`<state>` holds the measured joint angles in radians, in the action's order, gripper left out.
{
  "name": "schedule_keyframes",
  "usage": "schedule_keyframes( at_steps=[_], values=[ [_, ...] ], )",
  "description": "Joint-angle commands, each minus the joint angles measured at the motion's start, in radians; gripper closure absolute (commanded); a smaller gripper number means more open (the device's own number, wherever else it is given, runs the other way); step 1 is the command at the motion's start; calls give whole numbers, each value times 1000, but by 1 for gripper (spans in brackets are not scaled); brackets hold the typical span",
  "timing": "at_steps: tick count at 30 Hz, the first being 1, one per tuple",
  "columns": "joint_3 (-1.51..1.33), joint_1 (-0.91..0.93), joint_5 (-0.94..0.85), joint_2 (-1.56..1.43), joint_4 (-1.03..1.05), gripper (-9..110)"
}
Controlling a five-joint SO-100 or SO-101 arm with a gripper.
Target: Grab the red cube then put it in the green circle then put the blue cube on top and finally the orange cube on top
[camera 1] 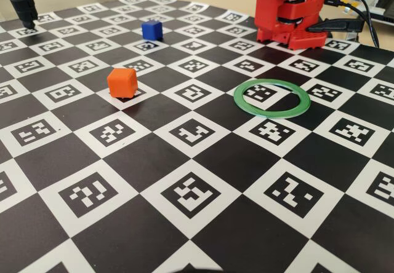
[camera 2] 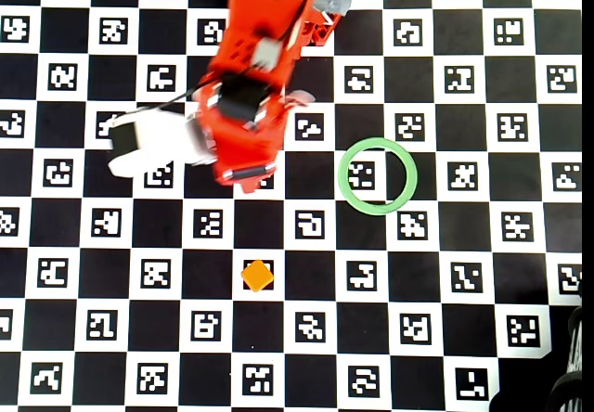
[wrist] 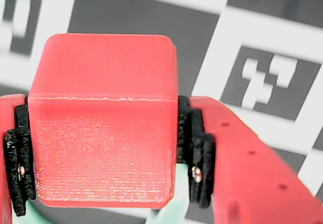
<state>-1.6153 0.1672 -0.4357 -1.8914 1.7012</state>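
Note:
In the wrist view the red cube (wrist: 101, 133) fills most of the picture, clamped between the black pads (wrist: 194, 153) of my red gripper (wrist: 106, 156), which is shut on it above the checkered board. The green circle (camera 1: 272, 98) lies flat and empty to the right of centre in the fixed view, also seen as the ring (camera 2: 377, 176) from overhead. The orange cube (camera 1: 122, 82) sits left of centre and shows as the orange cube (camera 2: 257, 275) from overhead. The blue cube (camera 1: 152, 29) stands further back; in the overhead view the arm (camera 2: 246, 124) hides it.
The board is a black-and-white marker checkerboard (camera 1: 197, 193). The arm's red base (camera 1: 289, 15) with its cables stands at the back right. A black stand (camera 1: 23, 5) is at the back left corner. A white part (camera 2: 153, 143) juts from the arm's left side in the overhead view.

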Motion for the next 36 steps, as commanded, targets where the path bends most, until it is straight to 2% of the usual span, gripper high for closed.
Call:
schedule_keyframes(
  at_steps=[1, 11, 18, 26, 36],
  values=[
    [9, -176, 126, -143, 49, 99],
    [20, -577, 557, -103, 43, 100],
    [132, -684, 854, 100, 20, 100],
    [267, -667, 971, 235, -87, 100],
    [181, -650, 917, 190, -156, 100]
  ],
)
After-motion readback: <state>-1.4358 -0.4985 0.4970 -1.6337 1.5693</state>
